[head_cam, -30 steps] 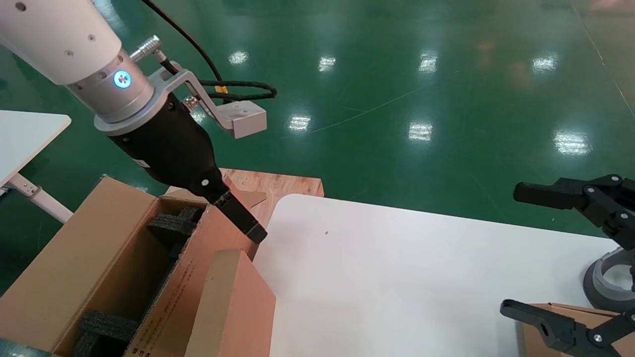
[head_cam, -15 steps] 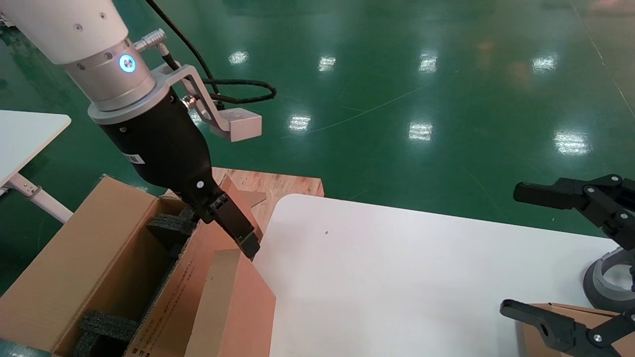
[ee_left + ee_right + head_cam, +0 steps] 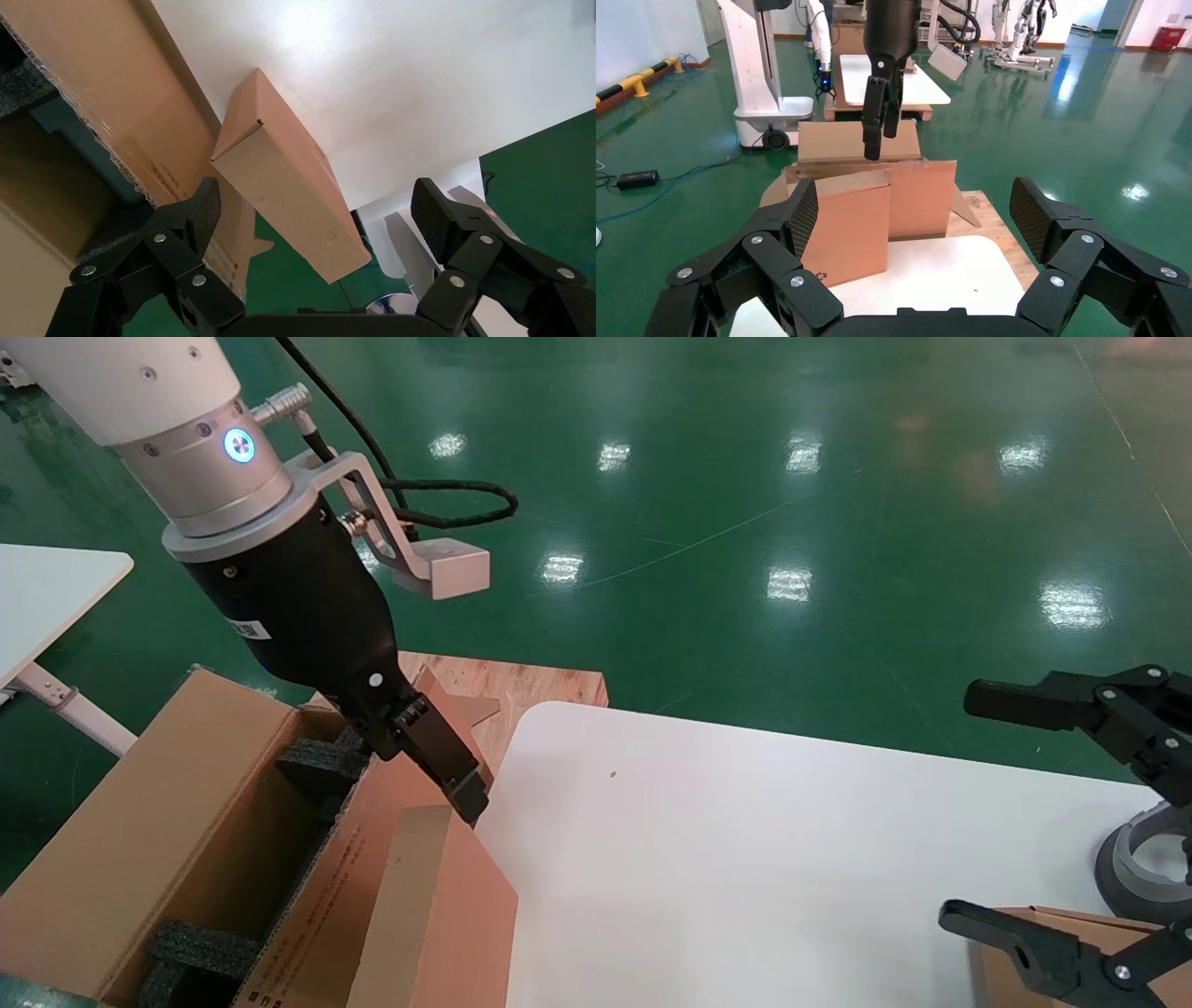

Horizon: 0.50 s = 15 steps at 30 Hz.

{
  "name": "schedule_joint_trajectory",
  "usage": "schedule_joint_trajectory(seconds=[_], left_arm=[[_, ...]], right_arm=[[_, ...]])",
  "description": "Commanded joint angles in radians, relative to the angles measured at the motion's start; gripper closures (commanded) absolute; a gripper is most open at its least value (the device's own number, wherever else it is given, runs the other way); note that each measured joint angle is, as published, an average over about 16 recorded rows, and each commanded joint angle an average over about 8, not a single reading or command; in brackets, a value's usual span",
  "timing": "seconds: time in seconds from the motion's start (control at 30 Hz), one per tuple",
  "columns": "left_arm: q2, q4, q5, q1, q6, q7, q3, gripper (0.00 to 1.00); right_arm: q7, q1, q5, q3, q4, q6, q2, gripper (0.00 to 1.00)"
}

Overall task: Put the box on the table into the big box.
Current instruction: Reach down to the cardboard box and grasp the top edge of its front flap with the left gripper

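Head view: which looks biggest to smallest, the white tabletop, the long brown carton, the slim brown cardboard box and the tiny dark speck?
1. White tabletop
2. Long brown corrugated carton, cut off by the picture's edge
3. Slim brown cardboard box, leaning against the carton, also cut off
4. Tiny dark speck

Slim plain brown cardboard box [image 3: 438, 915], standing tilted on one edge at the left rim of the white worktop [image 3: 745, 859], leaning against the outer side of the big box [image 3: 140, 840]. Long deep brown carton just beside the worktop, flaps up, small print on the near flap, black foam blocks at both ends inside.
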Motion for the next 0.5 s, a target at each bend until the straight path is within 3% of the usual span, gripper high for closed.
schedule_joint_trajectory(seconds=[0.03, 0.5], left_arm=[[0.003, 0.004, -0.009, -0.001, 0.000, 0.002, 0.011, 0.00], [-0.068, -0.046, -0.002, 0.136, -0.008, 0.048, 0.101, 0.00]], right_arm=[[0.000, 0.000, 0.000, 0.000, 0.000, 0.000, 0.000, 0.00], [0.000, 0.000, 0.000, 0.000, 0.000, 0.000, 0.000, 0.00]])
